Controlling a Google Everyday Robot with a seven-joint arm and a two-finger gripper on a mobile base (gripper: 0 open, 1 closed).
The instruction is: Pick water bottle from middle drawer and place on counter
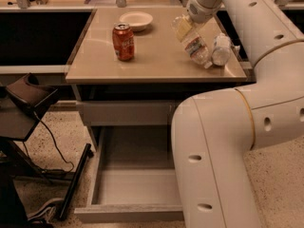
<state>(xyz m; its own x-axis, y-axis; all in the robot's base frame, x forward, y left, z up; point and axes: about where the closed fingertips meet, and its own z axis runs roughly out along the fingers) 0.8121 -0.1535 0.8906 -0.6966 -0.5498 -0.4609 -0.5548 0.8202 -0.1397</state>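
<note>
The water bottle (193, 45), clear with a red-and-white label, hangs tilted over the right part of the beige counter (152, 58). Its cap points down and right, close to the surface. My gripper (182, 25) is shut on the bottle's upper end, at the end of my white arm (237, 13) reaching in from the right. The middle drawer (137, 186) stands pulled open below, its grey floor bare. My arm's body hides the drawer's right side.
A red soda can (123, 42) stands on the counter's left part, with a white bowl (136, 20) behind it. A stubby white bottle (221, 49) lies just right of the water bottle. A black stand (26, 96) and cables are on the floor at left.
</note>
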